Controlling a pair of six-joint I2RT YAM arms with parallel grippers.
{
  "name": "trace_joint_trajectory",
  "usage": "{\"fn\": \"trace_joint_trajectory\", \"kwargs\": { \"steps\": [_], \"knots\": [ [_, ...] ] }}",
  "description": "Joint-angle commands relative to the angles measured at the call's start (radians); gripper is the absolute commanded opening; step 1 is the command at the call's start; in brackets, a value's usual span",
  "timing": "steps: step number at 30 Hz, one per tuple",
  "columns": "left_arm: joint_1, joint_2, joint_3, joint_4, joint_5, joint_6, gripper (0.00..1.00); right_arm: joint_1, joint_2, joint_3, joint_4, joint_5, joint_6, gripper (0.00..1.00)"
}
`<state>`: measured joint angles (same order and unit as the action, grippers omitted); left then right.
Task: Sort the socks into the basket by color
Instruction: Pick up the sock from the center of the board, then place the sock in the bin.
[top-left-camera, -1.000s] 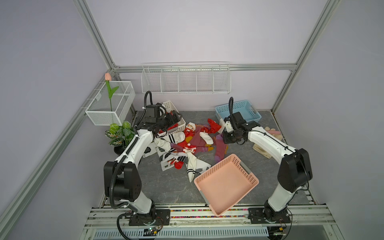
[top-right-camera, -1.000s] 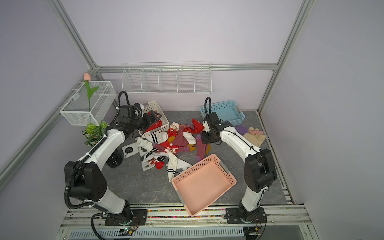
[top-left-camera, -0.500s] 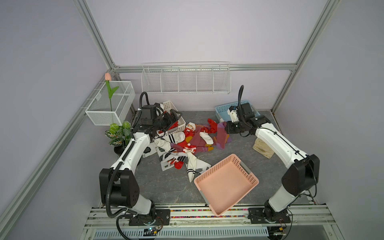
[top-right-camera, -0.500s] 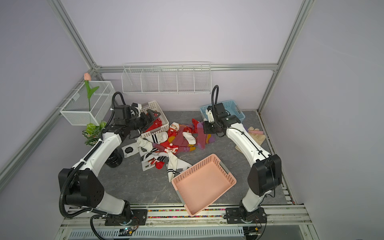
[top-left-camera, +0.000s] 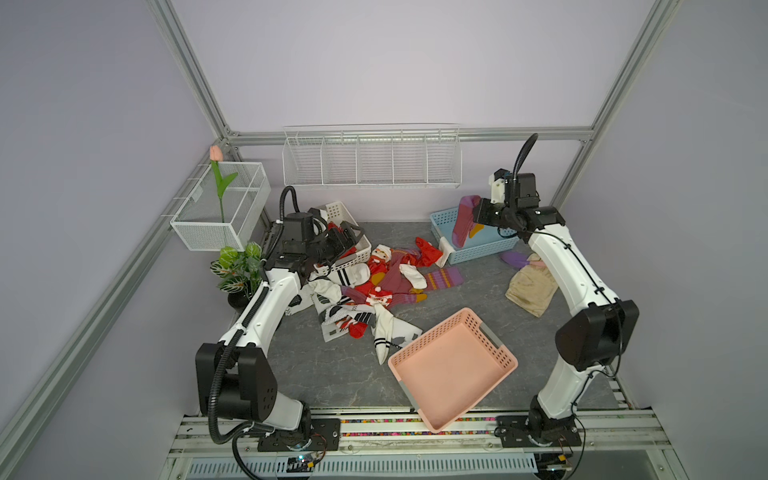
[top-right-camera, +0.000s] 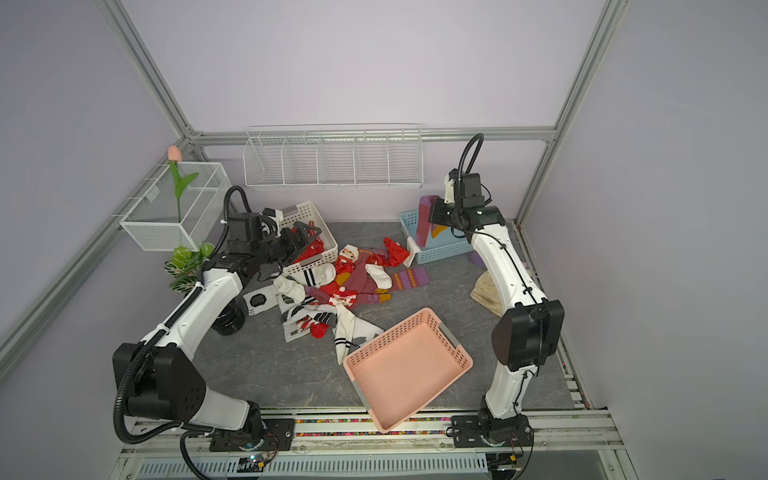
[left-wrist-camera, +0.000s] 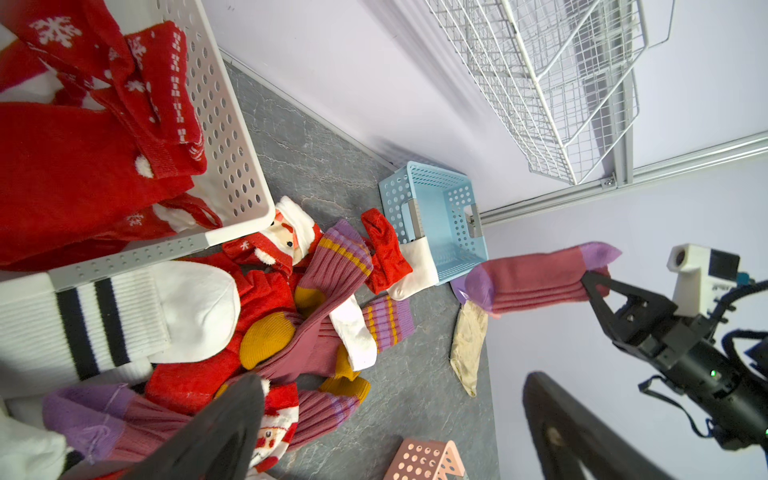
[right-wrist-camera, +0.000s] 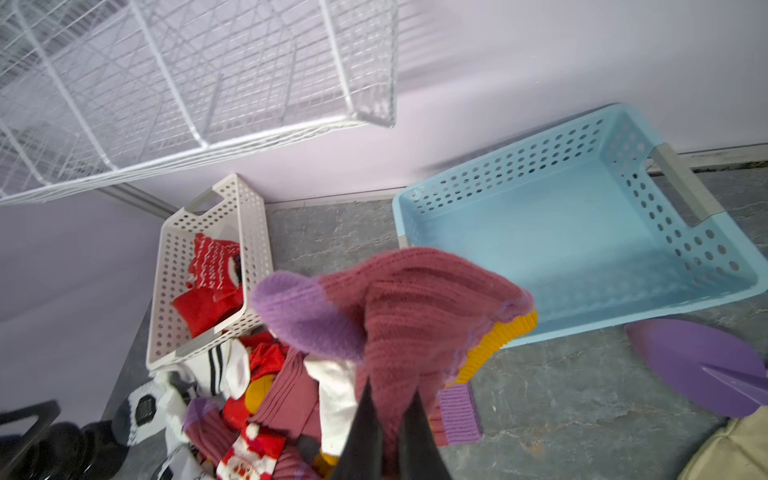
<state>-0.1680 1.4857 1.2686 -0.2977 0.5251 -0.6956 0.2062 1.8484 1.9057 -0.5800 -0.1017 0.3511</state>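
A heap of socks (top-left-camera: 386, 282), red, white with black stripes and maroon-purple, lies mid-table. My right gripper (top-left-camera: 478, 216) is shut on a maroon sock with purple toe (top-left-camera: 462, 222); the sock hangs above the near-left corner of the blue basket (top-left-camera: 478, 249). The right wrist view shows the jaws of the right gripper (right-wrist-camera: 390, 399) pinching that sock (right-wrist-camera: 407, 299) beside the bare blue basket (right-wrist-camera: 582, 232). My left gripper (top-left-camera: 347, 235) stands open and holds nothing, over the front of the white basket (top-left-camera: 338, 210), which holds red socks (left-wrist-camera: 83, 166).
A tilted pink basket (top-left-camera: 494, 345) sits at the front. Beige gloves (top-left-camera: 530, 286) and a purple brush (top-left-camera: 515, 259) lie to the right of the blue basket. A potted plant (top-left-camera: 239, 270) stands at the left. A wire shelf (top-left-camera: 370, 158) hangs on the back wall.
My right gripper has lifted the maroon sock off the heap and carried it back and up to the blue basket. The left gripper stays open by the white basket.
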Motion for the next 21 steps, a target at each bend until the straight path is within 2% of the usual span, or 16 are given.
{"fn": "trace_joint_trajectory", "kwargs": {
  "steps": [1, 14, 21],
  "knots": [
    [-0.018, -0.017, 0.013, -0.042, -0.040, 0.050, 1.00, -0.037, 0.083, 0.071, 0.028, 0.016, 0.016, 0.07],
    [-0.052, -0.009, 0.040, -0.115, -0.110, 0.118, 1.00, -0.098, 0.433, 0.336, -0.056, -0.011, 0.009, 0.07],
    [-0.052, 0.008, 0.060, -0.141, -0.119, 0.147, 1.00, -0.098, 0.557, 0.387, -0.101, -0.017, 0.010, 0.08]
  ]
}}
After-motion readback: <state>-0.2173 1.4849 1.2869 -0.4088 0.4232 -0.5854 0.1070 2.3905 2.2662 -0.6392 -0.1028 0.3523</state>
